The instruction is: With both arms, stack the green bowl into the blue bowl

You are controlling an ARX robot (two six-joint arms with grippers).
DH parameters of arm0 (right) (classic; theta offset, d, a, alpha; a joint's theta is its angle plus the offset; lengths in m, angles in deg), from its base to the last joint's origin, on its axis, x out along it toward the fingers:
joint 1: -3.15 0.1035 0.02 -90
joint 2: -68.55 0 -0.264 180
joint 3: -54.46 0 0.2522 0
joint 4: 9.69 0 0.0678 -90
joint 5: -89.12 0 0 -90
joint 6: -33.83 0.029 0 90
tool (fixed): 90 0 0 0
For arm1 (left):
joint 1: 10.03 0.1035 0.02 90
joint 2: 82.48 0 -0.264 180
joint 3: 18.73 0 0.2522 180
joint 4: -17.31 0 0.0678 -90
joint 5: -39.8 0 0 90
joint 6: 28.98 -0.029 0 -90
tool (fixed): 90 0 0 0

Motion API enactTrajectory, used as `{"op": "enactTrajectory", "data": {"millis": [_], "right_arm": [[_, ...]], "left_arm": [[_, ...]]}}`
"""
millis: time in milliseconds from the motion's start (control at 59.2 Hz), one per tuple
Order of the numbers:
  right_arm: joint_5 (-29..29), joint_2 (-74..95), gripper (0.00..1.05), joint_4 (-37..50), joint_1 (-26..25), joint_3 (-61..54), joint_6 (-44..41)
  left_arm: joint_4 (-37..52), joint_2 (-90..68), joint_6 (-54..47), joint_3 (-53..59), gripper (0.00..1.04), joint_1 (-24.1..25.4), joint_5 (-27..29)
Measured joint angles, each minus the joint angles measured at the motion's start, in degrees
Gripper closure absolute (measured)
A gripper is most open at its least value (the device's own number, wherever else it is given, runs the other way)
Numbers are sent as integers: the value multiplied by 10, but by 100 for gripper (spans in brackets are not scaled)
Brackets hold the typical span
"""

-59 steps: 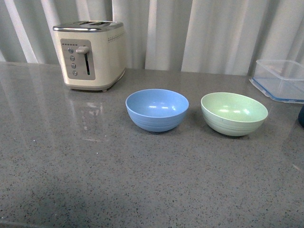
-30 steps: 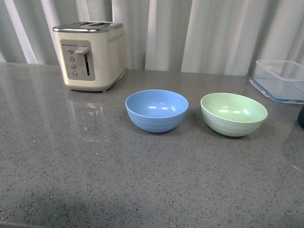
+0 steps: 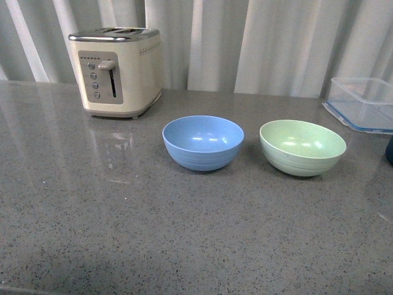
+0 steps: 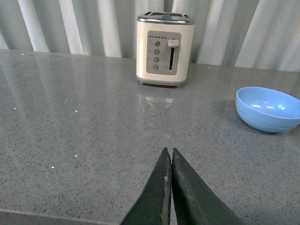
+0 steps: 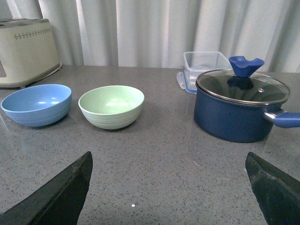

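Observation:
The pale green bowl (image 3: pixel 303 147) sits upright on the grey countertop, just right of the light blue bowl (image 3: pixel 202 142), with a small gap between them. Neither arm shows in the front view. In the left wrist view my left gripper (image 4: pixel 169 151) is shut and empty, low over the counter, well short of the blue bowl (image 4: pixel 268 108). In the right wrist view my right gripper (image 5: pixel 168 157) is open wide and empty, with the green bowl (image 5: pixel 111 106) and the blue bowl (image 5: pixel 36 104) ahead of it.
A cream toaster (image 3: pixel 116 72) stands at the back left. A clear rectangular container (image 3: pixel 362 102) is at the back right. A dark blue pot with a glass lid (image 5: pixel 241 105) stands near the right gripper. Curtains hang behind the counter.

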Motion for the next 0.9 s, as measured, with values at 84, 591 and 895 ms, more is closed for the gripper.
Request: {"op": "enactTrajectory", "data": {"millis": [84, 591, 895], "right_arm": [[0, 0, 10, 0, 0, 0, 0], [0, 0, 10, 0, 0, 0, 0], [0, 0, 10, 0, 0, 0, 0]], "left_arm": [[-16, 16, 0, 0, 101, 0, 0], [-174, 167, 0, 0, 101, 0, -1], [-177, 173, 0, 0, 62, 0, 0]]}}
